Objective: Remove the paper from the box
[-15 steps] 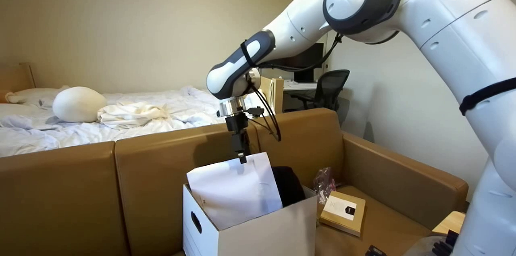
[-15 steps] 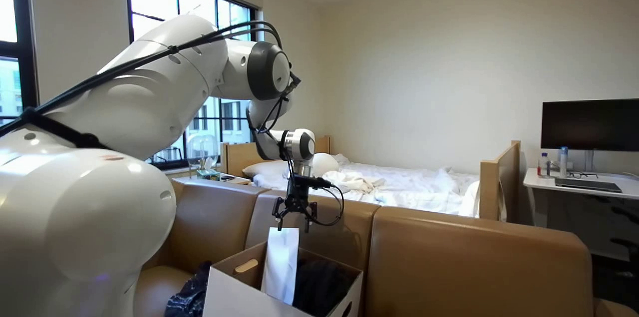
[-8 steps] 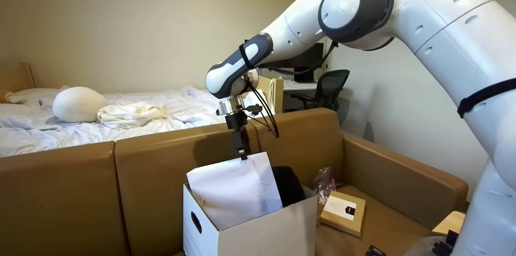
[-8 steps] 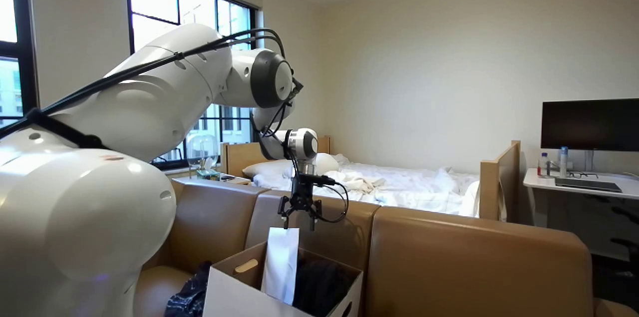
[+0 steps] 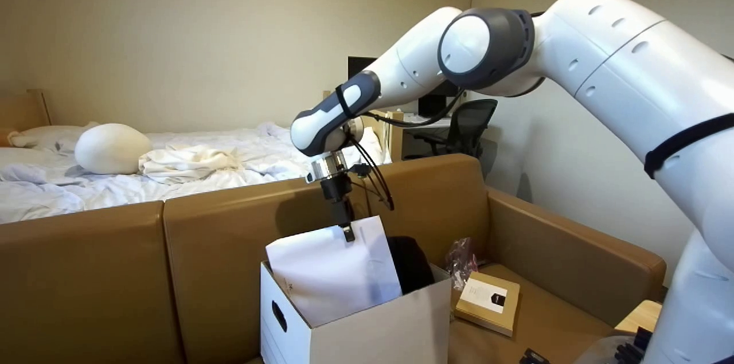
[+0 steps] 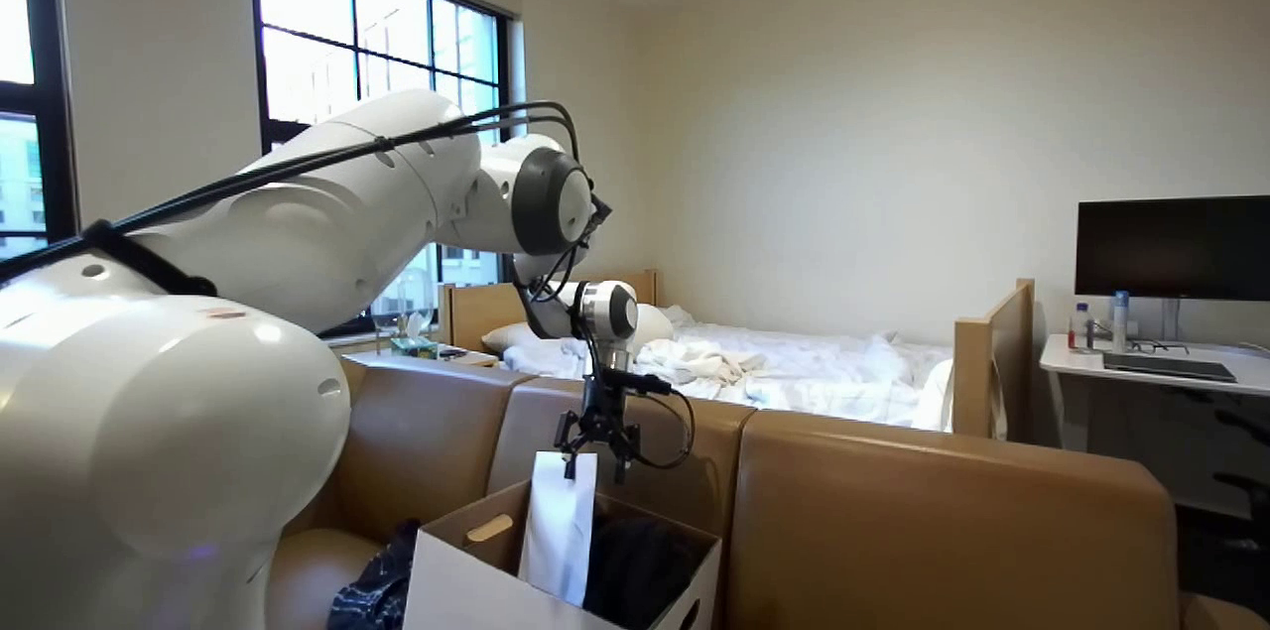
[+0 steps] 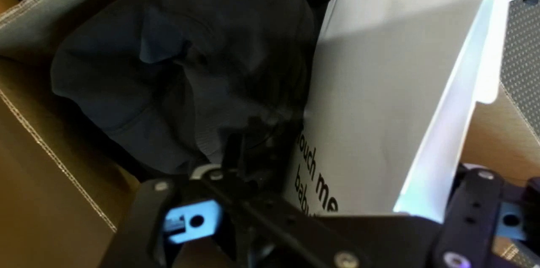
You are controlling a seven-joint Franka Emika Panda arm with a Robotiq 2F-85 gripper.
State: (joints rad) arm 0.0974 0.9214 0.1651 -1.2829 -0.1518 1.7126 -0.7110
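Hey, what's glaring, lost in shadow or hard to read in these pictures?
In the wrist view, the crumpled black cloth sinks into shadow and one edge of the large white paper looks washed out; in an exterior view, a black-framed glass window is partly overexposed; in an exterior view, a shadow darkens the smooth brown sofa and the paper's faint print is unreadable.

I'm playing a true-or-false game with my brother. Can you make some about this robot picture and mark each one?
1. The paper has words on it. True.
2. The box holds dark cloth. True.
3. The paper is completely out of the box. False: the paper's lower part is inside.
4. The tan package is on the sofa. True.
5. The gripper is shut. False: the gripper is open.
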